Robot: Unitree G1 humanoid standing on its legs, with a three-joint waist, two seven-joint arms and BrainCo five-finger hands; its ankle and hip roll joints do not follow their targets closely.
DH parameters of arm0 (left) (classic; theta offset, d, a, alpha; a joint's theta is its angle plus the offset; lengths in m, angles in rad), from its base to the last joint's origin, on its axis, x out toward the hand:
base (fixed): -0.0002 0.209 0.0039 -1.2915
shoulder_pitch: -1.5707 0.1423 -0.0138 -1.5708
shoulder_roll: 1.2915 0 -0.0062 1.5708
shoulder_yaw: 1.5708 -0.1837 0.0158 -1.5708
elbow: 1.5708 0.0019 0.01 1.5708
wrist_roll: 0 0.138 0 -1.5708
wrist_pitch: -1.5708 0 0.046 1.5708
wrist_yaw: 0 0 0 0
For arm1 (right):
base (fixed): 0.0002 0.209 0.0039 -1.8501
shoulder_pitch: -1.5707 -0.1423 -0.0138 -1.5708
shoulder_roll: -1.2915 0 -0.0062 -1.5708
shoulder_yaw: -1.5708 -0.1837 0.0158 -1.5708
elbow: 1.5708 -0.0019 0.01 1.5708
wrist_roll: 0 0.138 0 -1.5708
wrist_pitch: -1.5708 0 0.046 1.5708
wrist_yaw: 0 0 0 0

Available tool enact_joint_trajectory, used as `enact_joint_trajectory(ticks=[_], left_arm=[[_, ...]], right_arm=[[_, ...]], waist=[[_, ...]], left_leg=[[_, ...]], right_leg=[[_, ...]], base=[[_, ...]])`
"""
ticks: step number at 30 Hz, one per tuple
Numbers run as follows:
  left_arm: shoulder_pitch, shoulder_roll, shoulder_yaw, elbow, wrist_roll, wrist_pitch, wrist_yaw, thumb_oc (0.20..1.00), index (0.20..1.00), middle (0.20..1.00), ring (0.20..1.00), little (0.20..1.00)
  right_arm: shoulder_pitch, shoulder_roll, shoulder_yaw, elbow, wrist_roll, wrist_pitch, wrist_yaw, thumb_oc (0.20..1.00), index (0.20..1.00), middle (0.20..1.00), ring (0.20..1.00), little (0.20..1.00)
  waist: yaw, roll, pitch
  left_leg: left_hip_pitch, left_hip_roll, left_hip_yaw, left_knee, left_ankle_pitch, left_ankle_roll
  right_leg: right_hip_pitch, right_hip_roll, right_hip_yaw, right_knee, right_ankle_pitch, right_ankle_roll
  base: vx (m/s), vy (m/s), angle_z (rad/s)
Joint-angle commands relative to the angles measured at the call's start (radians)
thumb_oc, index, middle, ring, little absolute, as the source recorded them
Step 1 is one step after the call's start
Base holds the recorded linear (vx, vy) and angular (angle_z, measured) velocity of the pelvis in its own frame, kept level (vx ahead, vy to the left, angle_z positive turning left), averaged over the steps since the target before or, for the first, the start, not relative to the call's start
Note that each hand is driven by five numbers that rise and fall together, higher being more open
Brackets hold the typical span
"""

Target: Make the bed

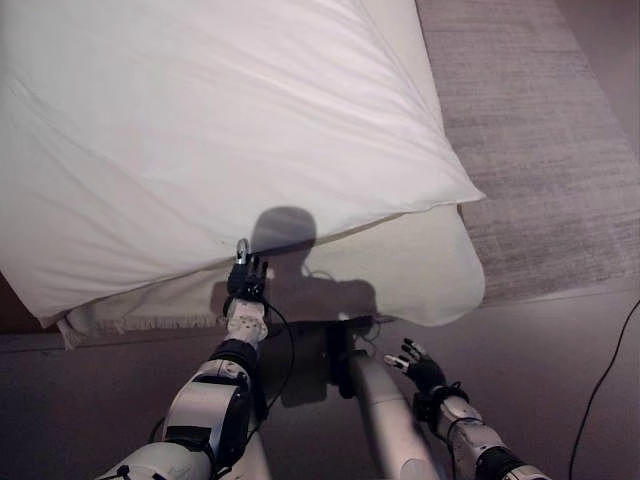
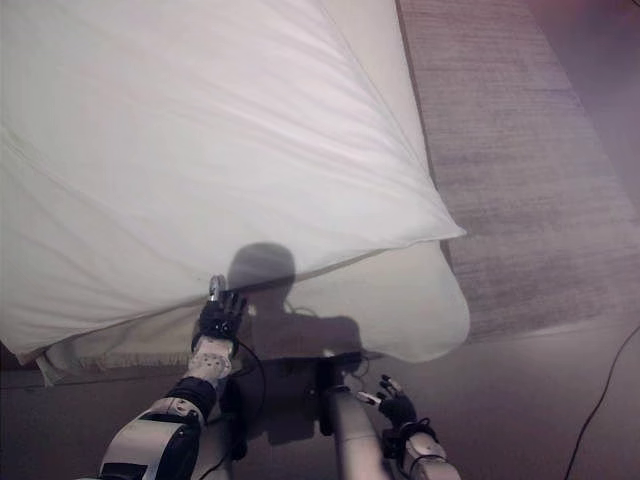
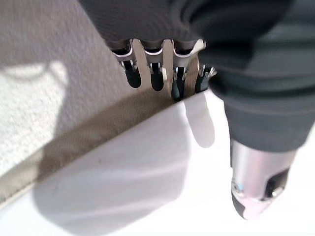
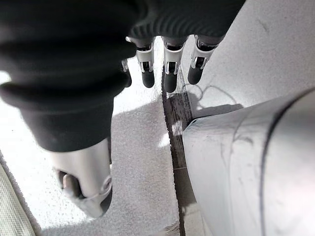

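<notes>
At the near edge of the big white soft duvet (image 1: pixel 220 130) on the cream bed (image 1: pixel 420 265), the left hand (image 1: pixel 246 278) rests with straight fingers, while the right hand (image 1: pixel 420 368) hangs loose over the floor.

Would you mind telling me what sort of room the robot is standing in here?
Most likely a bedroom: a bed with a white duvet over a cream sheet, and a grey rug alongside it.

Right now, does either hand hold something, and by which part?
Nothing is held. The left hand rests open at the edge of the white duvet, fingers straight. The right hand hangs open near the floor.
</notes>
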Motion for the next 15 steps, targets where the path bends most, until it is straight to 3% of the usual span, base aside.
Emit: enact_joint_trajectory(ticks=[1,13,14,15], left_arm=[[-0.057,0.041,0.022,-0.017,-0.024,-0.056,-0.004,1.0,1.0,1.0,1.0,1.0],[-0.121,0.104,0.042,-0.031,-0.049,-0.075,-0.005,1.0,1.0,1.0,1.0,1.0],[-0.138,0.107,0.041,-0.029,-0.056,-0.081,0.004,0.758,0.758,0.758,0.758,0.758],[-0.145,0.109,0.042,-0.033,-0.06,-0.086,0.005,0.42,0.42,0.42,0.42,0.42]], right_arm=[[0.03,-0.009,0.032,-0.032,0.01,-0.035,-0.009,1.0,1.0,1.0,1.0,1.0],[0.039,-0.017,0.035,-0.035,-0.005,-0.032,-0.012,1.0,1.0,1.0,1.0,1.0],[0.038,-0.017,0.038,-0.038,-0.005,-0.032,-0.013,1.0,1.0,1.0,1.0,1.0],[0.036,-0.016,0.038,-0.037,-0.004,-0.032,-0.014,1.0,1.0,1.0,1.0,1.0]], waist=[[-0.005,-0.003,-0.05],[-0.003,-0.002,-0.053],[-0.003,-0.001,-0.055],[-0.003,-0.001,-0.055]], left_leg=[[-0.037,-0.009,0.008,0.021,-0.013,0.014],[-0.042,-0.002,0.007,0.018,-0.003,0.005],[-0.042,-0.002,0.009,0.017,-0.003,0.004],[-0.041,-0.002,0.01,0.017,-0.003,0.004]], right_leg=[[0.005,-0.033,0.067,-0.096,0.079,0.101],[-0.004,-0.032,0.064,-0.102,0.085,0.101],[-0.004,-0.032,0.065,-0.103,0.084,0.101],[-0.006,-0.031,0.067,-0.101,0.085,0.102]], base=[[0.0,0.0,0.0],[0.0,0.0,0.0],[0.0,0.0,0.0],[0.0,0.0,0.0]])
